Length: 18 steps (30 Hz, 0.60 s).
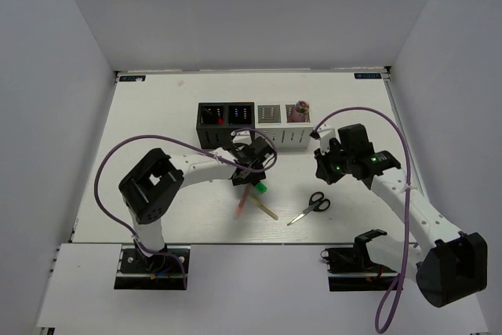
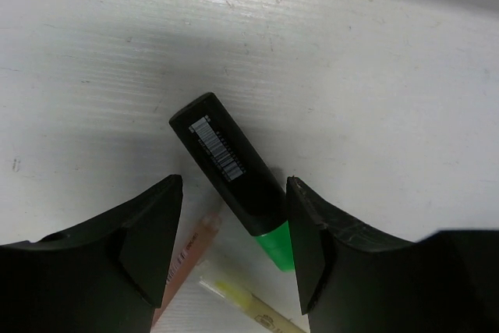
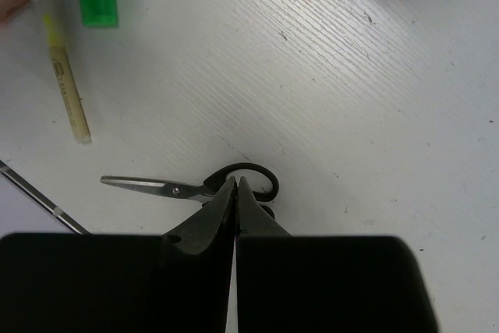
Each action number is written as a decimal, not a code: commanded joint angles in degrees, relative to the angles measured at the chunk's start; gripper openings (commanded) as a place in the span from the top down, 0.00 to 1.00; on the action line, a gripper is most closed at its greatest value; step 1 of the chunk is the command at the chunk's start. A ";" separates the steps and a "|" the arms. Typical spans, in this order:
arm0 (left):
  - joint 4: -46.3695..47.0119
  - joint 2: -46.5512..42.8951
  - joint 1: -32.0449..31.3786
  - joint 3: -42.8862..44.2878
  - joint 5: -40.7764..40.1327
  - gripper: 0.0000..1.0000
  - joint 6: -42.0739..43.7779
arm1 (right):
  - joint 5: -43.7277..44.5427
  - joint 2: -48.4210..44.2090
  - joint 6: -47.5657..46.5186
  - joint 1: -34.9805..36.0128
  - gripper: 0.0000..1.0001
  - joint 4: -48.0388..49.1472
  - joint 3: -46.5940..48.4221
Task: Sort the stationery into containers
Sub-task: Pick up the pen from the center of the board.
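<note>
left gripper [image 2: 234,191]: I am holding it low over the table [image 1: 157,115] with the jaws spread wide and nothing gripped. One of the fingers [image 2: 152,228] is standing on each side of the marker's barrel, so closing them should catch it.
green-capped marker [image 2: 232,168]: it is lying flat just near of the containers, toward the left of the scene, with its cap at the near end. As far as I can tell it is touching neither finger.
why the barrel: I am straddling the black body rather than the cap, because the cap end is crowded and the bare barrel offers a cleaner hold.
pink pencil [image 2: 185,264] and pale stick [image 2: 243,300]: both are lying just beside the cap, close enough that a lower grip could drag them along.
right gripper [image 3: 236,185]: its fingers are pressed together and holding nothing. I am keeping it parked above the scissors' handles, clear of the left arm's working space.
scissors [image 3: 187,189]: they are lying flat to the right of the marker pile, blades pointing left and near.
containers [image 1: 205,136]: four are standing in a row at the far side, two black on the left and two white on the right. The rightmost one is showing something pinkish inside.
step in hand: I am judging this to be the moment just ahead of closing on the marker.
risk: a tilted squeeze could roll the marker out sideways.
</note>
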 commanded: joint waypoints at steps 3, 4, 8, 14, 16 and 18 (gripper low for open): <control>-1.60 0.90 -1.53 2.18 -6.88 0.36 -2.60 | -1.27 -1.73 0.32 0.01 1.00 0.80 -0.34; -2.21 1.26 -1.62 2.53 -7.23 0.36 -3.04 | -1.54 -1.91 0.23 -0.07 1.00 0.88 -0.26; -3.36 1.88 -1.71 2.27 -7.15 0.46 -4.01 | -1.71 -2.00 0.41 -0.07 1.00 0.71 -0.26; -5.64 -0.32 -2.33 -0.19 -7.67 0.59 -5.59 | -2.06 -2.61 0.49 -0.16 1.00 0.62 -0.17; -6.87 -1.72 -2.85 -1.68 -7.68 0.53 -6.56 | -2.24 -2.79 0.58 -0.16 1.00 0.71 -0.34; -7.66 -2.60 -3.03 -3.08 -7.33 0.49 -6.82 | -2.33 -2.70 0.58 -0.07 1.00 0.62 -0.26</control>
